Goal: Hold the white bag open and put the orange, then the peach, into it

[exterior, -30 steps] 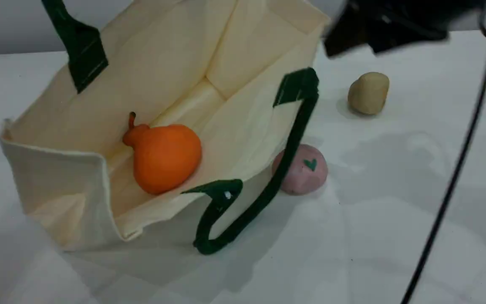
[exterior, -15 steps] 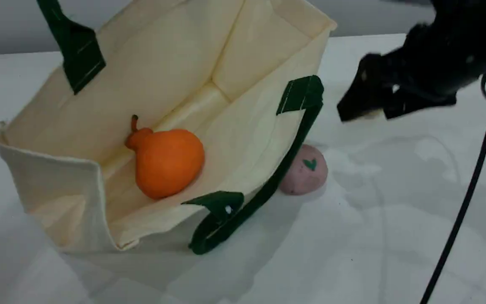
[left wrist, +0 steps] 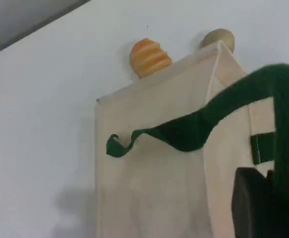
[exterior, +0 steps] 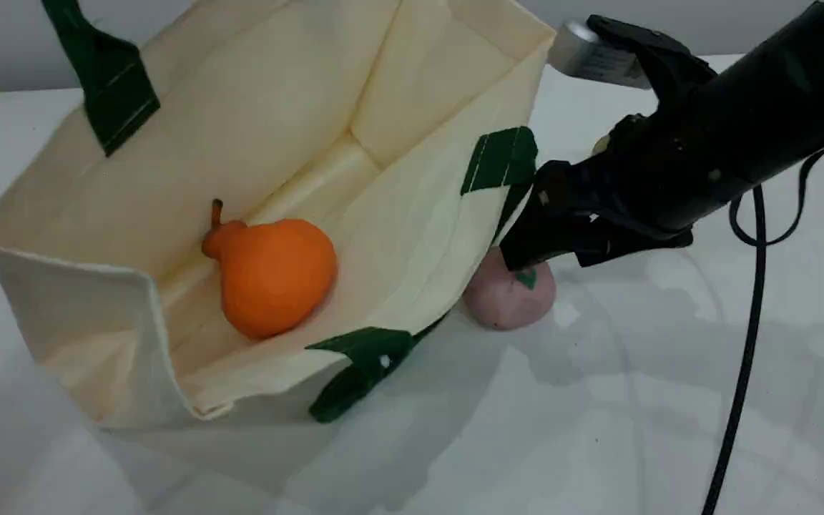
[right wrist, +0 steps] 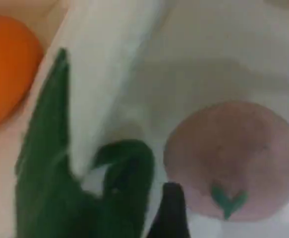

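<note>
The white bag (exterior: 276, 107) lies tipped with its mouth wide open, and the orange (exterior: 272, 275) rests inside on the lower wall. The peach (exterior: 508, 300), pink with a green mark, sits on the table just outside the bag's right rim. My right gripper (exterior: 544, 259) hovers open right over the peach; in the right wrist view one dark fingertip (right wrist: 170, 213) stands beside the peach (right wrist: 233, 158). In the left wrist view my left gripper (left wrist: 256, 210) is shut on the bag's green strap handle (left wrist: 283, 99), lifting that side of the bag (left wrist: 149, 163).
A ribbed pale-orange roll (left wrist: 149, 57) and a beige lump (left wrist: 218, 38) lie on the table behind the bag. A black cable (exterior: 741, 357) hangs from the right arm down across the table's right side. The bag's lower green handle (exterior: 355, 365) droops onto the table.
The right gripper has come down and leftward from the top right to just above the peach. The bag's rim has shifted slightly left, and its lower handle has slumped.
</note>
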